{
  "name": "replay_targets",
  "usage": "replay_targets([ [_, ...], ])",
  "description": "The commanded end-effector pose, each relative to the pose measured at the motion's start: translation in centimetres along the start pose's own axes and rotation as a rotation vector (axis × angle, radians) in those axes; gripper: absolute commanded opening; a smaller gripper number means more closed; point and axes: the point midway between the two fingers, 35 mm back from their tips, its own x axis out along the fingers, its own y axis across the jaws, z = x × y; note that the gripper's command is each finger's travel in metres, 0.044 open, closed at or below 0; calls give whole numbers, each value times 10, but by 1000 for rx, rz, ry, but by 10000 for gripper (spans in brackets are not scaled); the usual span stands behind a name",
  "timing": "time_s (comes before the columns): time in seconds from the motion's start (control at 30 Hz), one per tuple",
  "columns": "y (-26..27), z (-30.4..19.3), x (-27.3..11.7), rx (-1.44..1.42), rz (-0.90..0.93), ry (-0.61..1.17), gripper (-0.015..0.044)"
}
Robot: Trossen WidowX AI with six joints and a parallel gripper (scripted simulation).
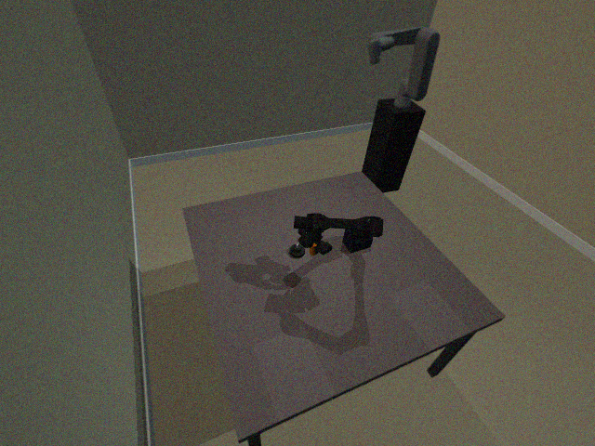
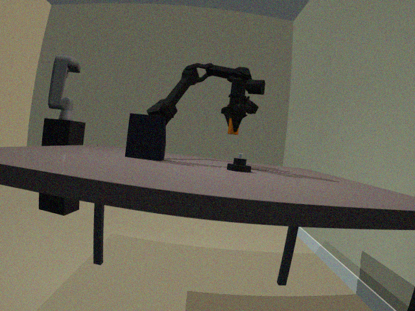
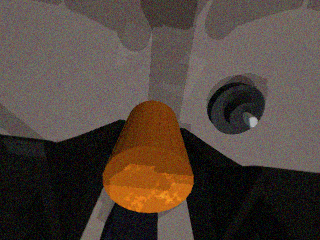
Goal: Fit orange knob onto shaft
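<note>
The orange knob (image 1: 312, 249) (image 2: 230, 127) (image 3: 150, 175) is held in my gripper (image 1: 314, 246) (image 2: 233, 129) (image 3: 152, 129), which is shut on it well above the table. Its hole underneath is hidden in every view. The dark round pedestal (image 1: 296, 252) (image 2: 238, 167) (image 3: 223, 110) stands on the table, below the knob in the exterior view and to the right of it in the wrist view. The silver shaft (image 2: 240, 155) (image 3: 253, 121) sticks up from the pedestal with nothing on it. Its flat side cannot be made out.
The table (image 1: 384, 297) (image 2: 187, 181) carries my arm's dark base block (image 1: 357, 239) (image 2: 145, 137). Arm shadows fall across the table. A second, grey arm (image 1: 425, 62) (image 2: 58, 81) stands on a black column (image 1: 391, 144) (image 2: 63, 132) beyond the table.
</note>
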Motion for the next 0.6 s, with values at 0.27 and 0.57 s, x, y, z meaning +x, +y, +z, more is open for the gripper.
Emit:
replay_targets([
  [0.27, -37, 3, 6, -11, -14, -11, 0],
  [0.57, -62, 0, 14, -13, -13, -10, 0],
])
